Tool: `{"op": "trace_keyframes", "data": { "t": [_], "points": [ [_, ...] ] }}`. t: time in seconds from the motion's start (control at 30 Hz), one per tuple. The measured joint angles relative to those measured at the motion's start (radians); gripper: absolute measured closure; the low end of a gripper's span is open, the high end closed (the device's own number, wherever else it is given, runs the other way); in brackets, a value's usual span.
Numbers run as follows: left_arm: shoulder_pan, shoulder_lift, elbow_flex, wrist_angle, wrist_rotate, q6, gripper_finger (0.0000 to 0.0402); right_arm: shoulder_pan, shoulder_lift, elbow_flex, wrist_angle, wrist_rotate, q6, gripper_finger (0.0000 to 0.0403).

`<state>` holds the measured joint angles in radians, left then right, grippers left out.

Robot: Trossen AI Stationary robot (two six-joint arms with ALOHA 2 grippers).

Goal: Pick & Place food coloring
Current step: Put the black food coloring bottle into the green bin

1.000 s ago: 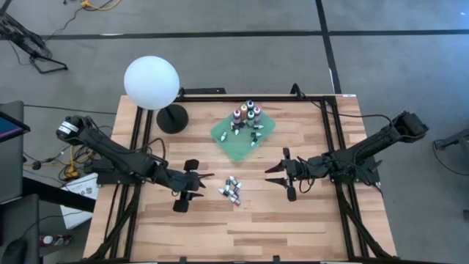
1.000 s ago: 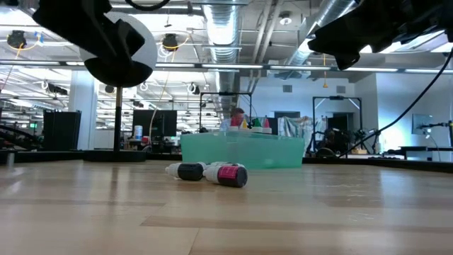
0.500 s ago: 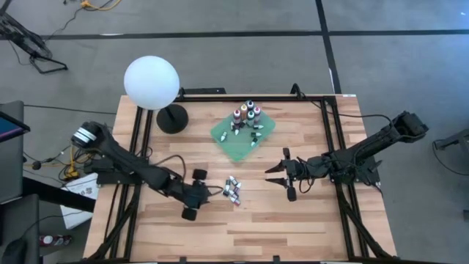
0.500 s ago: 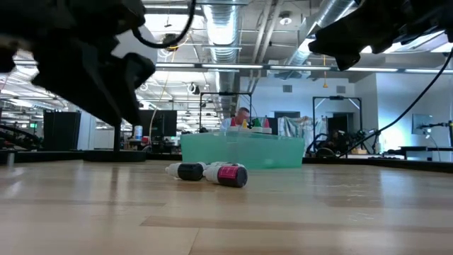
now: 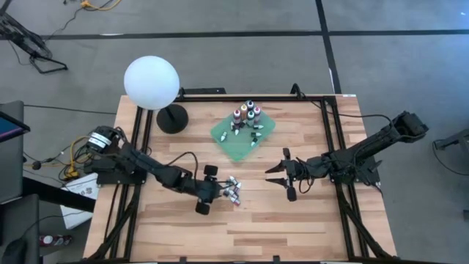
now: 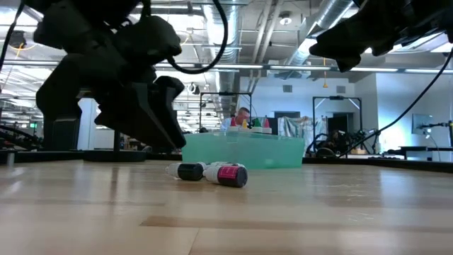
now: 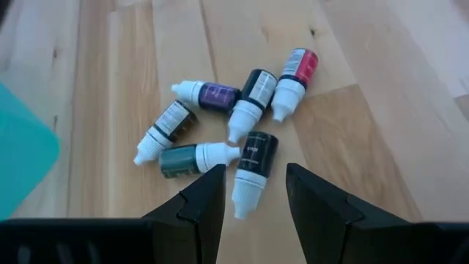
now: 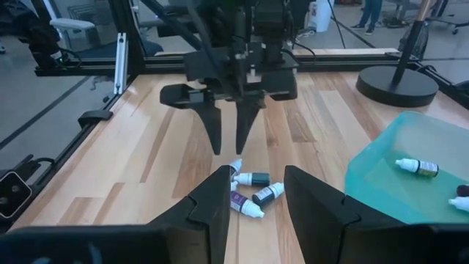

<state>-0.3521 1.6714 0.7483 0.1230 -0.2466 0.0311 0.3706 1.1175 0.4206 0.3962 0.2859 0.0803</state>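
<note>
Six small dropper bottles (image 7: 233,138) lie on their sides in a loose cluster on the wooden table (image 5: 308,220), white tips pointing various ways, with bodies black, purple, red, teal and brown. The left gripper (image 5: 212,189) hovers just beside this cluster with its jaws open and holding nothing; a second ago it stood farther to the left, well apart from the bottles. Beyond the cluster, a green tray (image 5: 229,147) holds more bottles (image 5: 247,115), some upright, some lying. The right gripper (image 5: 281,177) waits unmoved on the cluster's other side, jaws part open, empty.
</note>
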Motion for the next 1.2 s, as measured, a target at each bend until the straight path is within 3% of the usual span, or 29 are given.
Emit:
{"op": "trace_keyframes", "data": {
  "t": [0.33, 0.7, 1.2],
  "points": [
    [0.054, 0.037, 0.000, 0.050, 0.106, 0.058, 0.0262, 0.000, 0.000, 0.000, -0.004, 0.000, 0.000, 0.0282],
    [0.070, 0.113, 0.001, 0.093, 0.116, 0.063, 0.0262, 0.000, 0.000, 0.001, -0.023, 0.000, 0.003, 0.0282],
    [0.075, 0.113, 0.002, 0.077, 0.120, 0.043, 0.0262, 0.000, 0.000, 0.001, -0.023, 0.000, 0.001, 0.0282]
  ]
}}
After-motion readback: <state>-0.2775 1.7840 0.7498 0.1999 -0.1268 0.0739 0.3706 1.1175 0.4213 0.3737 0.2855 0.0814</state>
